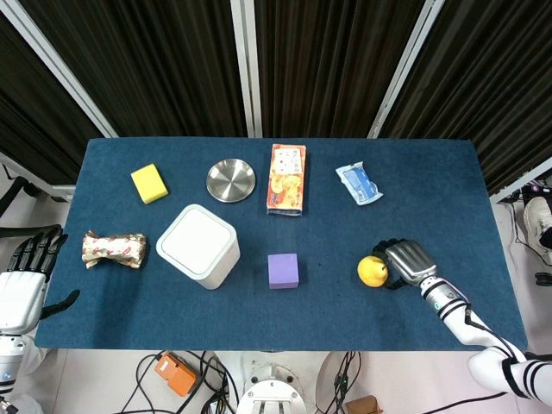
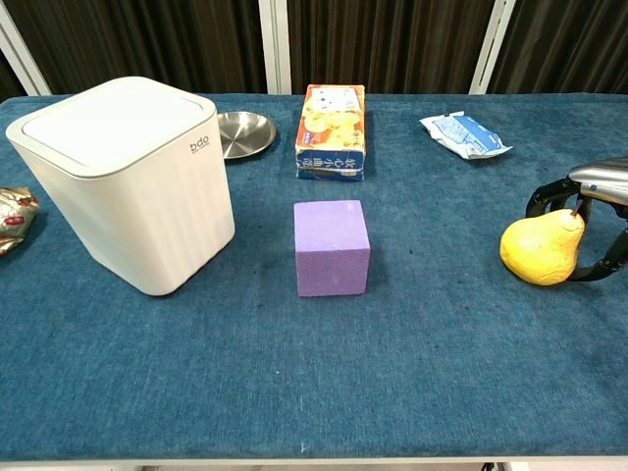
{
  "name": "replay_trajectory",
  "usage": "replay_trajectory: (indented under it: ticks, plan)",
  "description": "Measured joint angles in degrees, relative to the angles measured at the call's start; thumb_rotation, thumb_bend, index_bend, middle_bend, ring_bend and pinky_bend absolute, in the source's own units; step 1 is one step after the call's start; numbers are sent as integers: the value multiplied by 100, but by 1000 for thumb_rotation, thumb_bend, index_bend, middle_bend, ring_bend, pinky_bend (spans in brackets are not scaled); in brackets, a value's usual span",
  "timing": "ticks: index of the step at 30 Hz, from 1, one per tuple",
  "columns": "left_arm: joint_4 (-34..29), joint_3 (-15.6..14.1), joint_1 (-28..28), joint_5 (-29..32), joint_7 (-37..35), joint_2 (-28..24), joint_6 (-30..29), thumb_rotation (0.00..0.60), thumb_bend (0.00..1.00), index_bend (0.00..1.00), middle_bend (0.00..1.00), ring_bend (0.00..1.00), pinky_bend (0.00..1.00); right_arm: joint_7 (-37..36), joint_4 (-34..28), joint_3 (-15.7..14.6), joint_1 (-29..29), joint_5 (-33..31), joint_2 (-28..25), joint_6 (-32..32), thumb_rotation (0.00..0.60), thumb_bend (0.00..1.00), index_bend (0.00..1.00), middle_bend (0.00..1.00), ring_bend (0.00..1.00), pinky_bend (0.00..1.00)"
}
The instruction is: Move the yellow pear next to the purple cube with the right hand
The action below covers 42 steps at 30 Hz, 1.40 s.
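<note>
The yellow pear [image 1: 372, 271] [image 2: 540, 250] lies on the blue table, well to the right of the purple cube [image 1: 283, 270] [image 2: 332, 247]. My right hand [image 1: 407, 261] [image 2: 593, 188] is at the pear's right side. Its fingers curl over the top of the fruit and the thumb hooks in low behind it, so it grips the pear. The pear still rests on the cloth. My left hand [image 1: 26, 274] hangs off the table's left edge, fingers spread, holding nothing.
A white lidded bin [image 1: 198, 246] [image 2: 128, 182] stands left of the cube. Behind are a metal dish [image 1: 230, 180], an orange snack box [image 1: 287, 178], a blue packet [image 1: 359, 184] and a yellow sponge [image 1: 149, 183]. A wrapped packet [image 1: 113, 249] lies far left.
</note>
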<state>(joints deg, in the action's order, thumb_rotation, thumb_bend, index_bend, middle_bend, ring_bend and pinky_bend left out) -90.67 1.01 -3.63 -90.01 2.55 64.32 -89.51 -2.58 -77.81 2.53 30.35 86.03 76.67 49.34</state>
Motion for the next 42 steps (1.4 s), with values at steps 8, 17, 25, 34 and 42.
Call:
replay_trajectory:
  ticks: [8,17,25,34,42]
  plan:
    - [-7,9,4,7,-10,-8,5,600,133,0,8,0,92,-184,104,96,-62,96,32,670,600,368,703,529,498,519]
    - [0,23,24,6,-11,-2,-28,600,133,0,8,0,92,278,-750,63,-67,721,-279,1350,600,368,692,529,498,519]
    - [8,28,18,12,-17,-8,-5,600,133,0,8,0,92,930,-1538,-69,145,1135,-467,1249,600,368,686,529,498,516]
    - [1,48,6,53,-12,-12,33,600,132,0,8,0,93,1380,-1853,-285,528,1645,-308,840,600,368,674,529,498,504]
    - [0,61,1,78,-27,-22,52,600,133,0,8,0,92,1826,-1815,-393,764,1741,-15,440,600,368,662,529,498,497]
